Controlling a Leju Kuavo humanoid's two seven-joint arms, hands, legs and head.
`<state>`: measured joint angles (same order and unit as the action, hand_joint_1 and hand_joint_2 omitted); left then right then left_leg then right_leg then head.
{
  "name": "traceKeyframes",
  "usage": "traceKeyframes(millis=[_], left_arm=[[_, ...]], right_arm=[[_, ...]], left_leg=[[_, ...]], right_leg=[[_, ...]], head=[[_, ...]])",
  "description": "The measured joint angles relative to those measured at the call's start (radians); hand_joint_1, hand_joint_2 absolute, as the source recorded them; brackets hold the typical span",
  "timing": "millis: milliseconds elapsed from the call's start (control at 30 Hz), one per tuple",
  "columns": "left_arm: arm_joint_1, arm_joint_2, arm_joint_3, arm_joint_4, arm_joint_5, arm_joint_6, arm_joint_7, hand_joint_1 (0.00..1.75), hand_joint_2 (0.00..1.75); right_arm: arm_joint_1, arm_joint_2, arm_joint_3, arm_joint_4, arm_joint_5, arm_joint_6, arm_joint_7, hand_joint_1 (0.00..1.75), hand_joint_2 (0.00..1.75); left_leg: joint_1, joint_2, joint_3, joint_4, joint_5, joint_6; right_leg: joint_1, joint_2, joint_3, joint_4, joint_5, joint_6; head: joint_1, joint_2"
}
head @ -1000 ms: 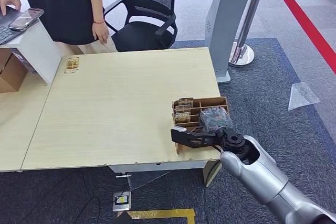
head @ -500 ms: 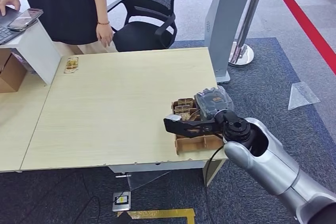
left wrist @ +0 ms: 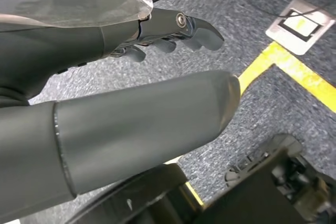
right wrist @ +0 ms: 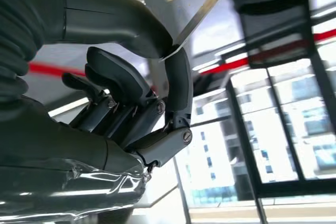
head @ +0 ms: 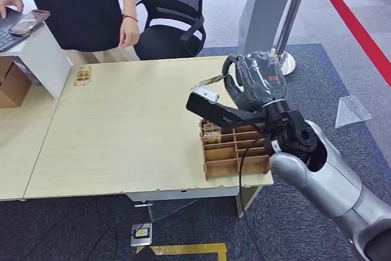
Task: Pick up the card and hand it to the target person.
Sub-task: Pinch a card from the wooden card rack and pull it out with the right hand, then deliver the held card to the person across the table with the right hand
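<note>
The right hand is raised above the wooden divider tray at the table's near right corner. A card is pinched between thumb and fingertip, edge-on, roughly level, pointing left. The left hand is hung over the carpet, fingers loose, nothing held. Farther back, a person is seen behind the table.

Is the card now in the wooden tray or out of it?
Out. The right hand pinches the card in the air above the tray, apart from it; the wrist view shows it between thumb and finger.
</note>
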<state>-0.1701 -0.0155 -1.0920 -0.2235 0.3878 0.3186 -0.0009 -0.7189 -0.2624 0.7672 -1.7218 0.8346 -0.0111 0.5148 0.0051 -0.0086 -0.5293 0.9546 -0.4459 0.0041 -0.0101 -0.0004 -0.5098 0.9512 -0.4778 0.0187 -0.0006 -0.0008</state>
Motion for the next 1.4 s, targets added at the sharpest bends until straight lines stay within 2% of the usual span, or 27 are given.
traceKeyframes(millis=[100,200,300,400,500,733,1100,1133,1233,1267,1400], left_arm=[[-0.015,-0.005,-0.001,0.0,-0.017,-0.013,0.01,0.0,0.0],[-0.027,-0.009,-0.002,0.0,-0.03,-0.023,0.019,0.0,0.0],[-0.036,-0.011,-0.004,0.0,-0.036,-0.029,0.02,0.0,0.0],[-0.042,-0.014,-0.011,0.0,-0.039,-0.03,0.022,0.0,0.0],[-0.045,-0.015,-0.018,0.0,-0.042,-0.03,0.022,0.0,0.0],[-0.049,-0.015,-0.026,0.0,-0.048,-0.03,0.031,0.0,0.0],[-0.048,-0.014,-0.027,0.0,-0.038,-0.025,0.032,0.0,0.0],[-0.048,-0.014,-0.027,0.0,-0.037,-0.024,0.031,0.0,0.0],[-0.047,-0.012,-0.027,0.0,-0.031,-0.021,0.028,0.0,0.0],[-0.047,-0.012,-0.027,0.0,-0.029,-0.021,0.027,0.0,0.0],[-0.045,-0.01,-0.027,0.0,-0.022,-0.017,0.017,0.0,0.0]], right_arm=[[0.002,0.015,-0.038,0.091,-0.162,-0.18,-0.151,1.75,1.75],[-0.021,0.045,-0.076,0.219,-0.301,-0.314,-0.292,1.75,1.75],[-0.069,0.09,-0.106,0.362,-0.465,-0.367,-0.413,1.75,1.75],[-0.125,0.146,-0.136,0.517,-0.598,-0.369,-0.484,1.75,1.75],[-0.17,0.196,-0.153,0.649,-0.639,-0.372,-0.489,1.75,1.75],[-0.263,0.289,-0.157,0.908,-0.64,-0.382,-0.411,1.75,1.75],[-0.336,0.391,-0.141,1.111,-0.593,-0.377,-0.38,1.75,1.75],[-0.34,0.399,-0.139,1.121,-0.589,-0.378,-0.38,1.42,1.75],[-0.348,0.416,-0.131,1.145,-0.577,-0.384,-0.383,0.11,1.75],[-0.35,0.419,-0.128,1.151,-0.575,-0.383,-0.387,0.0,1.75],[-0.354,0.426,-0.114,1.164,-0.558,-0.379,-0.418,0.0,1.75]], left_leg=[[0.0,0.0,-0.001,0.0,0.0,0.0],[0.0,-0.001,-0.001,0.0,0.001,0.0],[0.0,-0.001,-0.001,0.0,0.001,0.0],[0.0,-0.001,-0.001,0.0,0.002,0.0],[0.0,-0.001,-0.001,0.0,0.002,0.0],[0.0,-0.001,-0.002,0.0,0.002,0.0],[0.0,-0.001,-0.002,0.0,0.002,0.0],[0.0,-0.001,-0.002,0.0,0.002,0.0],[0.0,-0.001,-0.002,0.0,0.002,0.0],[0.0,-0.001,-0.002,0.0,0.002,0.0],[0.0,-0.001,-0.002,0.0,0.002,0.0]], right_leg=[[0.0,-0.001,0.0,0.0,0.0,0.0],[0.0,-0.001,0.0,0.001,0.001,0.0],[0.0,-0.001,0.0,0.001,0.001,0.0],[0.0,-0.001,0.0,0.001,0.001,0.0],[0.0,-0.001,-0.001,0.002,0.0,0.0],[0.0,-0.001,-0.002,0.002,0.0,0.0],[0.0,-0.001,-0.002,0.002,0.0,0.0],[0.0,-0.001,-0.002,0.002,0.0,0.0],[0.0,-0.001,-0.002,0.002,0.0,0.0],[0.0,-0.001,-0.002,0.002,0.0,0.0],[0.0,-0.001,-0.002,0.002,0.0,0.0]], head=[[0.0,0.0],[0.0,0.0],[0.0,0.0],[0.0,0.0],[0.0,0.0],[0.0,0.0],[0.0,0.0],[0.0,0.0],[0.0,0.0],[0.0,0.0],[0.0,0.0]])
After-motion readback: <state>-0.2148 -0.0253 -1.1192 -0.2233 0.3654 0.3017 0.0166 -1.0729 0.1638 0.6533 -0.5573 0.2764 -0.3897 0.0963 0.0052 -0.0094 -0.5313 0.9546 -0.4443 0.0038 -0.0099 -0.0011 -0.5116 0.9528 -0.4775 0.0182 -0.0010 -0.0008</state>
